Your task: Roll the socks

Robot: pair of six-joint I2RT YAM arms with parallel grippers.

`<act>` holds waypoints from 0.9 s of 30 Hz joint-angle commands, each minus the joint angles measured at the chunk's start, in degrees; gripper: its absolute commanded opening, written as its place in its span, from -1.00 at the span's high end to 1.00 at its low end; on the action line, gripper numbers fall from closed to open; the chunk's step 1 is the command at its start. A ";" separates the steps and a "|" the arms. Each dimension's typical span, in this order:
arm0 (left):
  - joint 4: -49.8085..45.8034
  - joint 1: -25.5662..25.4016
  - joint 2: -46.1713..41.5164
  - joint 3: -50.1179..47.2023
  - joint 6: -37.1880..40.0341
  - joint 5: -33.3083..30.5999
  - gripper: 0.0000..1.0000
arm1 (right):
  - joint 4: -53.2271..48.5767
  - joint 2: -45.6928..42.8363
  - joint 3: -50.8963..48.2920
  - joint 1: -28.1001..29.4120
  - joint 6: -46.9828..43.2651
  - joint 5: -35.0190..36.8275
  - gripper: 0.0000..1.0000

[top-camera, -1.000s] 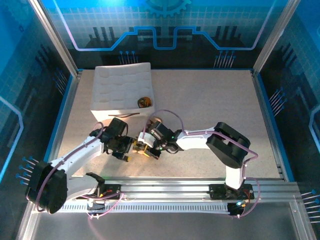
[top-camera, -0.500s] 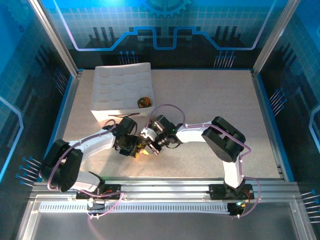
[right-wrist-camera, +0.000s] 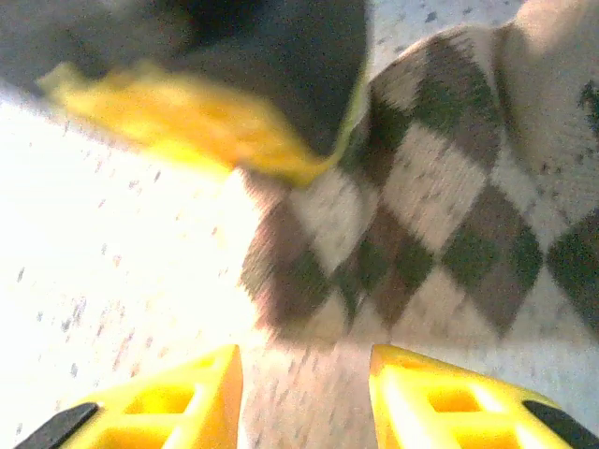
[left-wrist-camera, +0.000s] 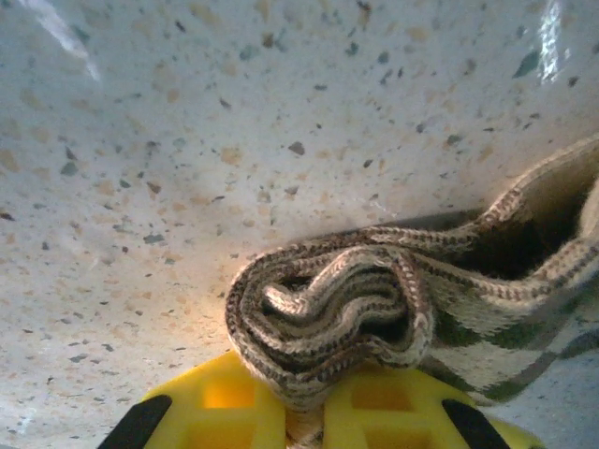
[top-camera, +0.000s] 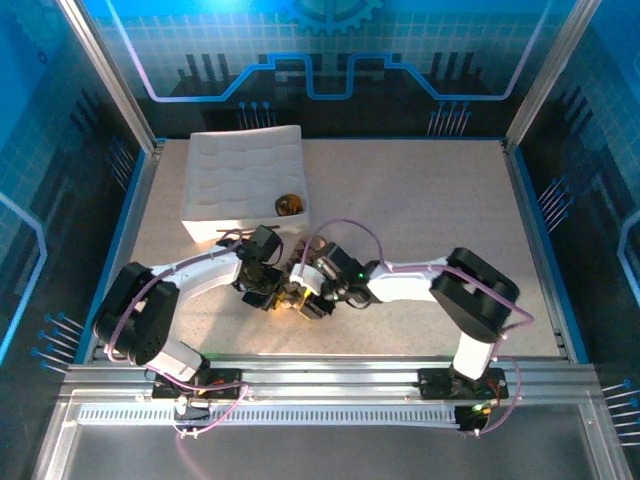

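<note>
The brown-beige argyle sock [left-wrist-camera: 328, 309] lies on the speckled table, its near end rolled into a tight coil. My left gripper [left-wrist-camera: 304, 426] is shut on that coil, with knit fabric squeezed between its yellow fingers [left-wrist-camera: 215, 412]. In the top view the left gripper [top-camera: 270, 292] and right gripper [top-camera: 306, 302] meet at the sock [top-camera: 290, 294], near the table's front middle. My right gripper [right-wrist-camera: 304, 393] stands open just short of the flat argyle sock [right-wrist-camera: 421, 224], bare table between its fingers. The left gripper's yellow finger [right-wrist-camera: 187, 122] shows blurred beyond.
A white quilted tray [top-camera: 230, 180] sits at the back left, and a small rolled brown-orange bundle [top-camera: 290, 204] lies in its near right corner. Metal rails [top-camera: 330, 385] run along the near edge. Open tabletop [top-camera: 430, 200] spreads to the right.
My left gripper has moved right onto the sock and shut on its rolled end. My right gripper has opened, let go and backed off slightly.
</note>
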 commanded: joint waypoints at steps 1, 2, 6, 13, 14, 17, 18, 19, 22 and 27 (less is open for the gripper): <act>-10.44 -0.94 3.15 0.89 0.88 -0.88 1.00 | 13.15 -8.18 -6.56 4.35 -9.32 13.37 0.01; -10.89 -0.90 3.52 1.64 0.96 -0.83 1.00 | 14.36 -8.92 -7.27 5.25 -10.96 14.42 -0.01; -12.15 -1.03 5.92 4.34 1.57 -0.37 1.00 | 13.43 -8.38 -6.95 8.94 -15.90 18.25 -0.05; -12.44 -0.96 9.28 6.89 3.06 0.09 1.00 | 12.64 -1.33 -2.27 11.61 -18.61 21.49 0.00; -12.20 -0.97 9.48 7.06 3.18 0.18 1.00 | 12.53 -0.42 -1.69 11.61 -18.49 21.93 0.02; -11.77 -0.94 9.96 7.42 3.54 0.52 1.00 | 12.33 1.48 0.35 11.61 -17.93 22.68 0.21; -11.39 -0.94 9.96 7.37 3.67 0.74 1.00 | 12.33 2.09 0.89 11.54 -17.40 22.80 0.27; -11.15 -0.94 9.83 7.33 3.65 0.80 1.00 | 10.88 2.57 1.33 11.52 -17.10 22.77 0.31; -10.75 -0.86 9.23 7.20 3.64 0.85 1.00 | 8.11 4.25 3.08 11.30 -15.26 23.41 0.60; -9.39 -0.32 6.98 6.23 3.35 1.54 1.00 | 5.34 5.65 2.13 10.56 -12.15 23.92 0.81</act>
